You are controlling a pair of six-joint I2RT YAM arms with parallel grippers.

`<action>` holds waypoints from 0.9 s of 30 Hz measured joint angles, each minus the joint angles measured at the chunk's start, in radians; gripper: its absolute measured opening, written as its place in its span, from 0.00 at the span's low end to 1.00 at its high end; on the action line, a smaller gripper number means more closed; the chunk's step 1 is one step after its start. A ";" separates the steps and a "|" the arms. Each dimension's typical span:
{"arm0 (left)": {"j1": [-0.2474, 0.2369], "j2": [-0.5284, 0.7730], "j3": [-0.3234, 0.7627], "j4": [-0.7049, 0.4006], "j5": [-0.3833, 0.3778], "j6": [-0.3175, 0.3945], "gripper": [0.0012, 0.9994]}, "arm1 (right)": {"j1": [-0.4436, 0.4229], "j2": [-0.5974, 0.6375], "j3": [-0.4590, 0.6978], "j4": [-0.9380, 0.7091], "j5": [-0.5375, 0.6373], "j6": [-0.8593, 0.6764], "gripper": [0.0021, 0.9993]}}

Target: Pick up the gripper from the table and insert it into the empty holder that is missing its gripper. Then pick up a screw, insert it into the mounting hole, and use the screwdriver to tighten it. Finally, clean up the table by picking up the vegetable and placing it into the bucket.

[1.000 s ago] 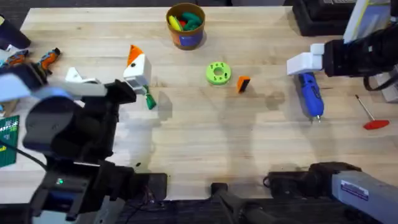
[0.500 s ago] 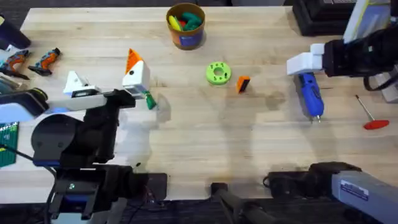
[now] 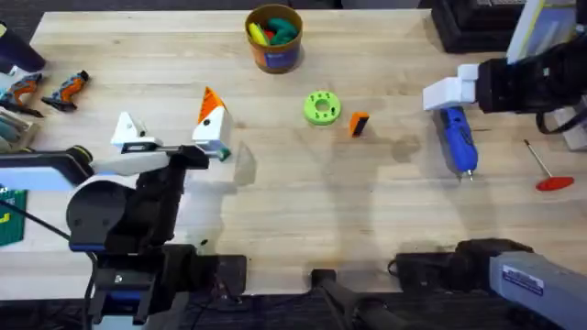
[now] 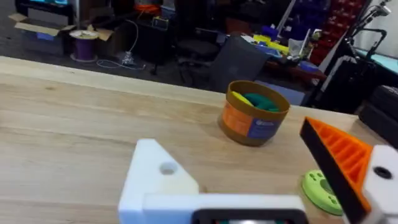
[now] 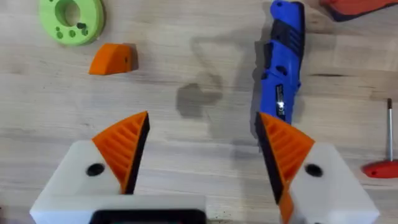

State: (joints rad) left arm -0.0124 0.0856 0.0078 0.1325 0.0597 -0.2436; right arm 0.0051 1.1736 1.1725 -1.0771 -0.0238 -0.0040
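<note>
Pale wooden table (image 3: 303, 197) under the overhead camera, with a cluttered workshop visible beyond its far edge in the left wrist view; both arms stand apart from the loose parts, which suggests the first pick has not yet begun. Left gripper (image 3: 172, 137), left of centre in the overhead frame, carries one orange tip on its right-hand mount and one bare white holder (image 3: 128, 133) on the other; its fingers stand well apart and hold nothing, presumably kept spread so that the missing tip can be fitted. Right gripper (image 5: 202, 152), at the upper right of the overhead frame, has both orange tips in place and is wide open, empty, poised above the blue screwdriver (image 3: 457, 139); from its wrist camera the screwdriver lies just beyond the right-hand tip. The loose orange gripper (image 3: 359, 123), the part to be fetched, lies on the wood just right of the lime-green disc (image 3: 321, 108), near the centre of the overhead frame; it sits between the two arms, well apart from the left gripper and nearer the right one, appearing at upper left in the right wrist view. A dark-green vegetable (image 3: 223, 154) lies close by the left gripper, partly hidden; whether it touches cannot be told. The bucket (image 3: 274, 38) stands at top centre with toys inside; a red-handled rod (image 3: 548, 170) lies at far right.
</note>
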 joint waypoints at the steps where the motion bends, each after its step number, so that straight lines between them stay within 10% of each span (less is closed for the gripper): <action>1: 0.000 -0.013 0.000 -0.011 0.004 0.000 0.99 | 0.000 0.000 0.000 0.000 0.000 0.000 0.98; 22: 0.000 -0.080 0.000 -0.198 0.183 -0.109 0.99 | 0.000 0.000 0.000 0.000 0.000 0.000 0.98; 27: 0.000 -0.080 0.000 -0.190 0.333 -0.040 0.99 | 0.000 0.000 0.000 0.000 0.000 0.000 0.98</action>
State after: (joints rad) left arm -0.0124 0.0051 0.0074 -0.0570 0.3924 -0.2831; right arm 0.0051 1.1739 1.1725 -1.0775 -0.0238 -0.0040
